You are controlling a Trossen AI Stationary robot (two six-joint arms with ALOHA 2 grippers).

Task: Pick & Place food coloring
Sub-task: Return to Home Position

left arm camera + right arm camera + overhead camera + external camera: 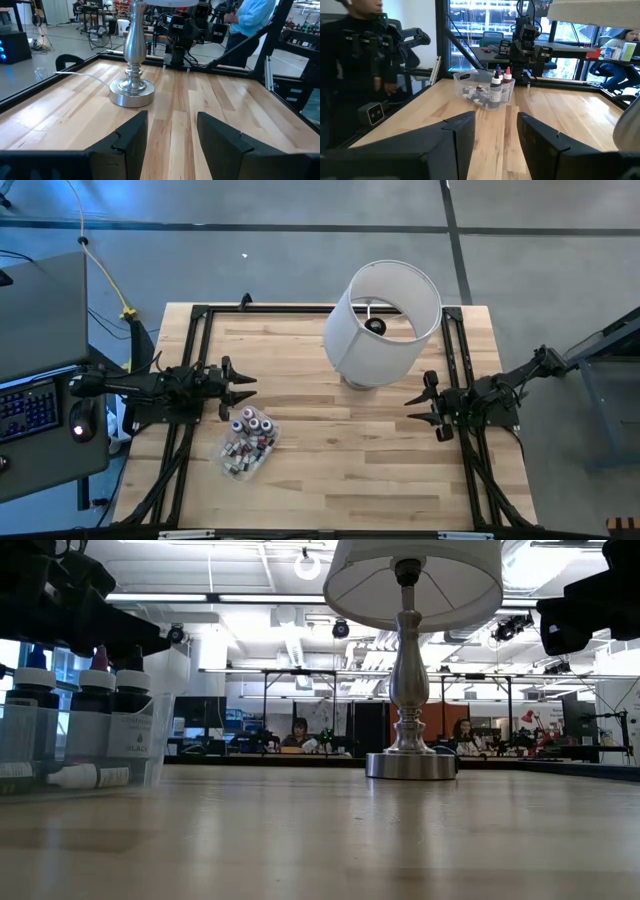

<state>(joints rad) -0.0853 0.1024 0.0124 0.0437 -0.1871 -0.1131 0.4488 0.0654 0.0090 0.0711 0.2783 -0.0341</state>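
Observation:
The food coloring bottles sit inside a clear plastic tub near the table's left near side; some stand upright with dark, pink and blue caps, others lie on the tub's floor. The same bottles show in the right wrist view and large in the low view as bottles. My left gripper is open, hovering just beyond the tub's far side. My right gripper is open at the table's right side, near the lamp. In the wrist views, left gripper and right gripper hold nothing.
A table lamp with a big white shade stands on its silver base at the table's far middle, between the two arms. A black frame runs along the table's edges. A desk with keyboard lies left of the table. People sit in the room behind.

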